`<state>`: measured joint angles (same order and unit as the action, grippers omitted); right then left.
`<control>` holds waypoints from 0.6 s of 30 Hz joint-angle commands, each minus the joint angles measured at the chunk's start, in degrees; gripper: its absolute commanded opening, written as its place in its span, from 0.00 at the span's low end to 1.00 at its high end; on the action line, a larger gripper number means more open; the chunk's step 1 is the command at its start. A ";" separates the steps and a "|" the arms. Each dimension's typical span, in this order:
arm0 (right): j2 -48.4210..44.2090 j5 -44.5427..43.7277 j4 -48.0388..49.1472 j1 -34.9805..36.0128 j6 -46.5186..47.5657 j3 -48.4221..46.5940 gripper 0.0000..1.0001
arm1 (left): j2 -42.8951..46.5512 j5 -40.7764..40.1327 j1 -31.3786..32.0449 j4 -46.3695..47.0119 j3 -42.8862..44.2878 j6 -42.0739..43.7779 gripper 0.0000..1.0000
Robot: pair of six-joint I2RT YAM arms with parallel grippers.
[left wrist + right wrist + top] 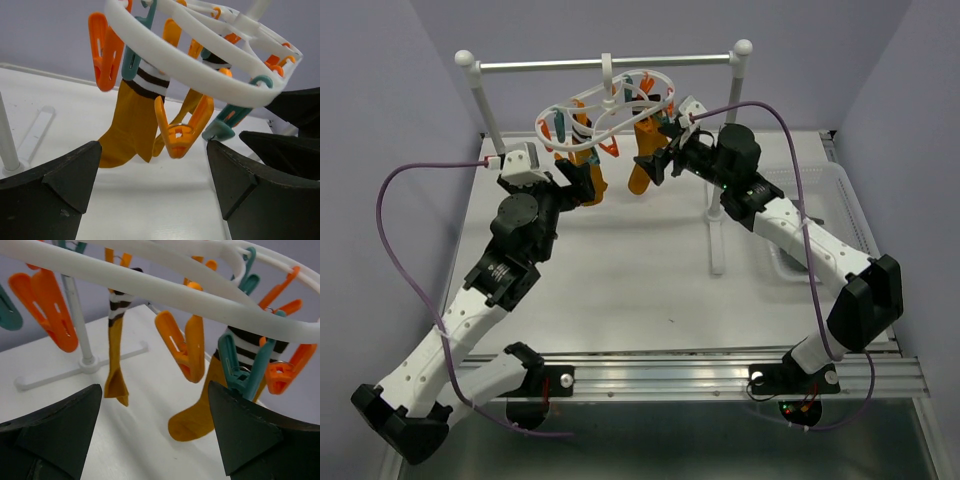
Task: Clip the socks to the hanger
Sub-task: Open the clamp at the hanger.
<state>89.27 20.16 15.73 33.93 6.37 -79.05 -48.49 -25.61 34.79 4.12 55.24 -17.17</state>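
The hanger (pixel 200 65) hangs by its hook from the bar of the rail stand (pixel 610 63) at the far side of the bench (pixel 620 290), high enough for the socks to dangle free of the surface. Two mustard-orange socks are up already: one (pixel 131 125) is pinched at its striped cuff by an orange clip (pixel 131 60), and the other (pixel 200 415) is caught the same way by a second orange clip (pixel 245 372), toes down because only the cuff is gripped. Each arm has brought its wrist in close under the oval frame, one at each hung sock, probably to see or reach the clips. The left jaws are spread wide and hold nothing; the right jaws are likewise spread and empty. An orange clip (pixel 182 130) hangs unused between the left fingers' line of sight and the frame. Dark grey cloth shows in the white bin at the right, so by my reckoning half the work remains, and each grey one must be fetched first
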 commanded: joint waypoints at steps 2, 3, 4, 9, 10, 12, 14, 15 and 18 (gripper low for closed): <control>-1.12 -4.35 -10.41 -0.01 10.66 -4.98 0.96 | -4.59 -10.40 -0.77 2.39 8.64 -0.40 0.99; -1.47 -4.43 -11.67 -0.01 11.38 -4.98 0.98 | -5.47 -11.56 -1.12 1.86 10.74 -0.93 0.99; -1.91 -4.26 -13.77 -0.01 13.47 -4.89 1.00 | -6.87 -12.27 -1.65 1.33 11.63 -1.46 0.99; -4.63 -6.71 -14.32 -0.01 21.55 -4.27 1.00 | -9.16 -9.21 -10.23 -0.52 14.98 -5.06 0.99; -4.81 -6.80 -14.58 -0.01 22.88 -4.45 1.00 | -9.43 -7.98 -11.92 -0.60 15.24 -5.76 0.99; -5.07 -7.33 -15.20 -0.01 25.96 -5.50 1.00 | -10.48 -4.73 -15.52 0.01 15.59 -6.12 0.99; -4.90 -8.12 -15.55 -0.01 27.55 -6.73 1.00 | -11.19 -4.89 -16.59 -0.08 16.21 -6.12 0.99; -4.99 -8.30 -16.16 -0.01 28.25 -7.78 0.99 | -11.62 -4.98 -16.94 -0.25 16.65 -5.95 0.99; -4.72 -6.46 -20.46 -0.01 31.58 -9.63 0.98 | -11.19 -5.24 -17.91 -0.17 16.30 -5.86 0.99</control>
<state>86.80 13.72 -2.11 33.82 31.38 -84.05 -60.34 -30.98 17.80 2.22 68.45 -22.39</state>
